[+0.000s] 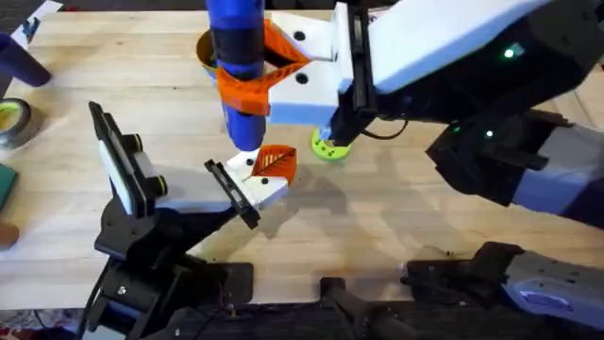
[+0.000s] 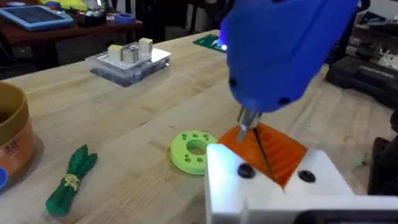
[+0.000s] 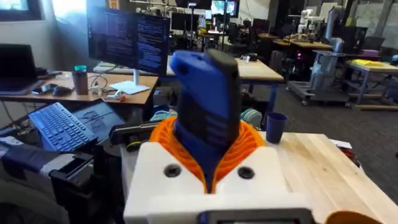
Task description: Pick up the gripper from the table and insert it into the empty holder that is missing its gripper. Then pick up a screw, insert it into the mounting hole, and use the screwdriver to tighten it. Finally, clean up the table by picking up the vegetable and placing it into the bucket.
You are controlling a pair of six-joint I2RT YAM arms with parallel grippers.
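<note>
Bucket (image 2: pixel 12 134) wall: dark red marks resembling "18" were seen in the left wrist view, not read with certainty.
Monitor (image 3: pixel 127 46) screen: lines of text were displayed, too small to be read.
Other surfaces: no legible text was found.

Work surface: a light wooden table (image 1: pixel 444 217), planks running lengthwise, grain and seams visible.

Items lying directly on it:
- 1 bright green disc (image 2: pixel 193 151) with holes around a centre opening, flat, near the middle.
- 1 dark green toy vegetable (image 2: pixel 71 178), lying on its side, banded across the middle, between the disc and the bucket.
- 1 tan bucket (image 2: pixel 13 140) with a blue label, upright, near the vegetable.
- 1 clear plastic box (image 2: pixel 127 62) holding small parts, well apart from the disc.
- 1 roll of tape (image 1: pixel 13 122) at the left edge.
</note>
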